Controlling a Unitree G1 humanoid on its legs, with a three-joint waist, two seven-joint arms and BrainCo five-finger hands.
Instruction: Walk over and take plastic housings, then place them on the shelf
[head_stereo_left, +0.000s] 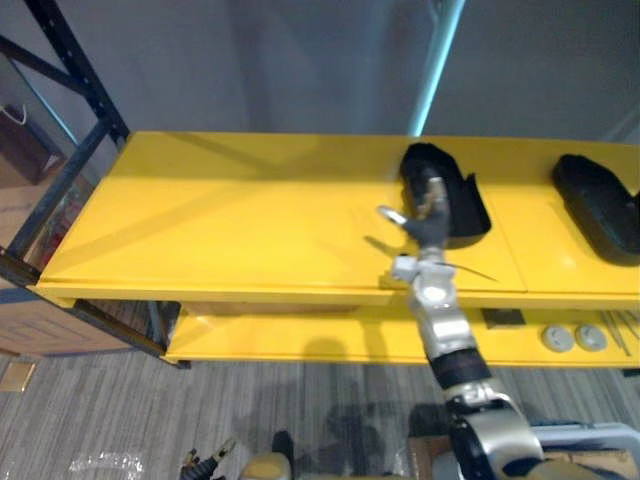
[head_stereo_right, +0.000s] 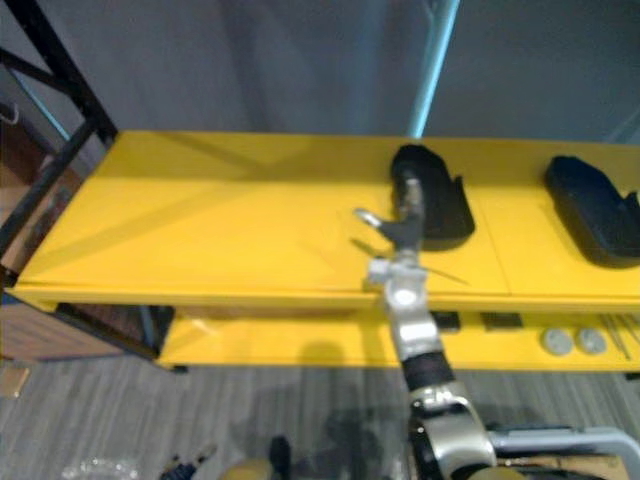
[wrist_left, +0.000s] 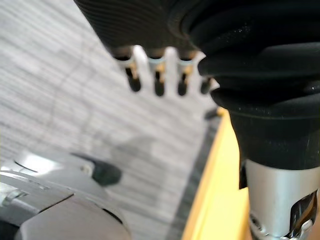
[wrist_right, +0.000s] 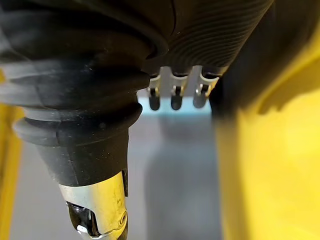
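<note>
Two black plastic housings lie on the top yellow shelf (head_stereo_left: 230, 215). One housing (head_stereo_left: 462, 205) sits right of the middle, the other housing (head_stereo_left: 600, 205) near the right edge. My right hand (head_stereo_left: 428, 218) reaches up over the shelf's front edge, with its fingers in the air above the middle housing and its thumb sticking out to the left. In the right wrist view its fingers (wrist_right: 172, 97) hang straight and hold nothing. My left hand (wrist_left: 157, 82) hangs low over the grey floor beside a yellow shelf edge, fingers relaxed and empty.
A lower yellow shelf (head_stereo_left: 300, 335) carries two grey round discs (head_stereo_left: 558, 338), thin metal tools (head_stereo_left: 620, 330) and a small dark block (head_stereo_left: 502, 317). A black rack upright (head_stereo_left: 75, 70) stands at the left and a teal pole (head_stereo_left: 435, 65) behind. A brown box (head_stereo_left: 40, 325) sits low left.
</note>
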